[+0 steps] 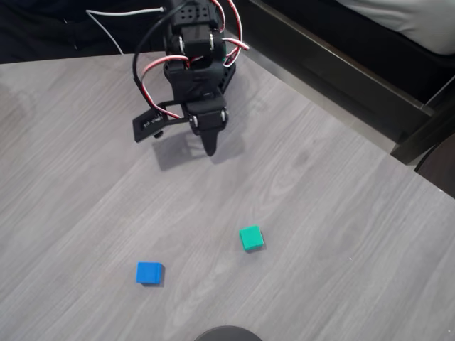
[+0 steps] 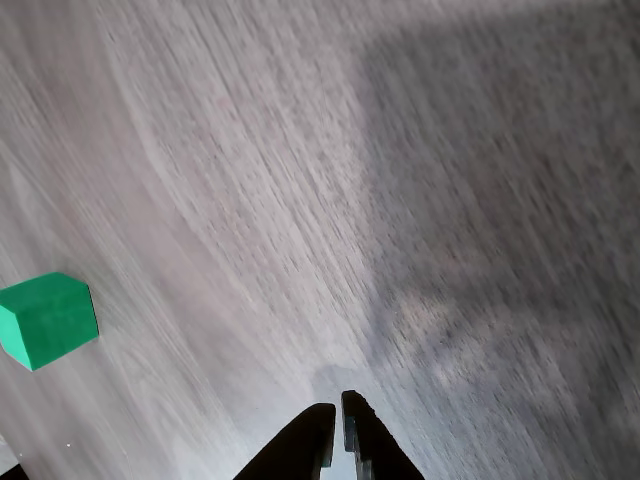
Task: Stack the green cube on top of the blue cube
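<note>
The gripper (image 1: 210, 145) hangs above the grey wood-grain table (image 1: 341, 213) near its far edge in the overhead view, its black fingers pointing down and toward the near side. The jaws stand nearly together with only a thin slit between the tips, and nothing is held between them; in the wrist view the two dark fingertips (image 2: 312, 432) meet almost in a point over bare table.

The green cube (image 1: 251, 237) lies on the table well apart from the gripper, nearer the front edge and a little to the right of the fingertips in the overhead view. In the wrist view the green cube (image 2: 46, 319) sits off to the left of the gripper (image 2: 335, 430) and slightly ahead of it, clear of the fingers and touching nothing.

The blue cube (image 1: 149, 273) rests farther from the gripper still, toward the front and to the left of the fingertips in the overhead view, well apart from the green cube. Both cubes sit flat on the table.
</note>
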